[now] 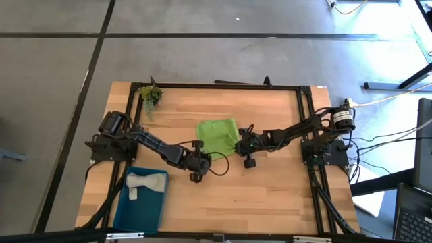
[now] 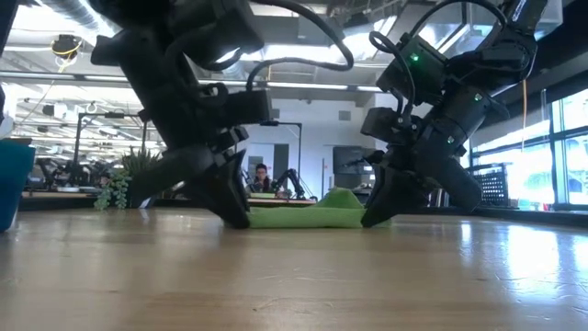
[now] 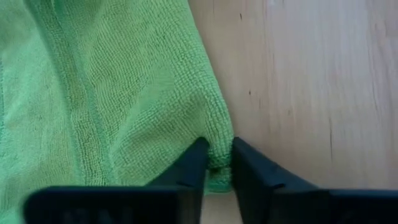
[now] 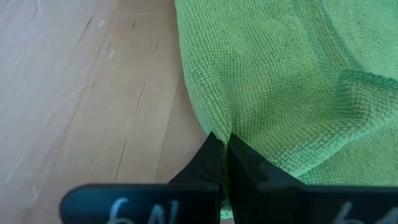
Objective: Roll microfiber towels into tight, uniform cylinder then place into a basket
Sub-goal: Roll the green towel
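- Your left gripper (image 3: 217,163) was down at the near left corner of the green towel (image 1: 217,135), fingers narrowed and pinching its edge.
- Your right gripper (image 4: 225,154) had its fingers pressed together on the towel's near right corner.
- The green towel lay mid-table between both arms.
- The grey towel (image 1: 146,183) sat in the basket (image 1: 128,209) at the table's front left.
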Tool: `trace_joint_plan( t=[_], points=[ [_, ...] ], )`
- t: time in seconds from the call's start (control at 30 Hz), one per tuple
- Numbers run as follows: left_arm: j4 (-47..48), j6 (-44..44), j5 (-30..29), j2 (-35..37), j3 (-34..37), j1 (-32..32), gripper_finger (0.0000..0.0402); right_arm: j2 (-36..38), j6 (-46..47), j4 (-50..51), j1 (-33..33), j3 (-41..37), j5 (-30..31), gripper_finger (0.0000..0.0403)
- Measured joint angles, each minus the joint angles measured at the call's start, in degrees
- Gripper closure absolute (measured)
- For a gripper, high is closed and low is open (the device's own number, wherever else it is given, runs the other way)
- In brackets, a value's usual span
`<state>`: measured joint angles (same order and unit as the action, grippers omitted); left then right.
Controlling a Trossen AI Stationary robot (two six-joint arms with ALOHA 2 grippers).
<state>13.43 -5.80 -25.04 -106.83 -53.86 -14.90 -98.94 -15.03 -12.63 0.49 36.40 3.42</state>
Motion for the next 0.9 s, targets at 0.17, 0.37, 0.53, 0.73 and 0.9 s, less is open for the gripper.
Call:
trace_joint_plan(
  t=[0.17,0.37,0.53,0.73,0.9],
  points=[
    [0.63,-0.9,0.94,0.62,-0.41,0.16,0.0392,0.02,0.0,0.24,0.02,0.04,0.0,0.0394],
    [4.0,-1.14,6.79,2.18,-3.98,1.03,0.0399,0.03,0.01,0.83,0.02,0.07,-0.01,0.0394],
    [10.15,-1.18,14.55,2.95,-9.08,3.49,0.0401,0.04,-0.02,1.09,0.02,0.07,-0.02,0.0394],
    [10.85,-3.79,23.71,2.95,-11.39,8.54,0.0401,0.04,-0.04,1.22,0.02,0.07,0.01,0.0394],
    [13.67,-4.29,28.19,2.98,-12.69,12.99,0.0401,0.04,-0.13,1.25,0.02,0.07,-0.04,0.0394]
  ],
)
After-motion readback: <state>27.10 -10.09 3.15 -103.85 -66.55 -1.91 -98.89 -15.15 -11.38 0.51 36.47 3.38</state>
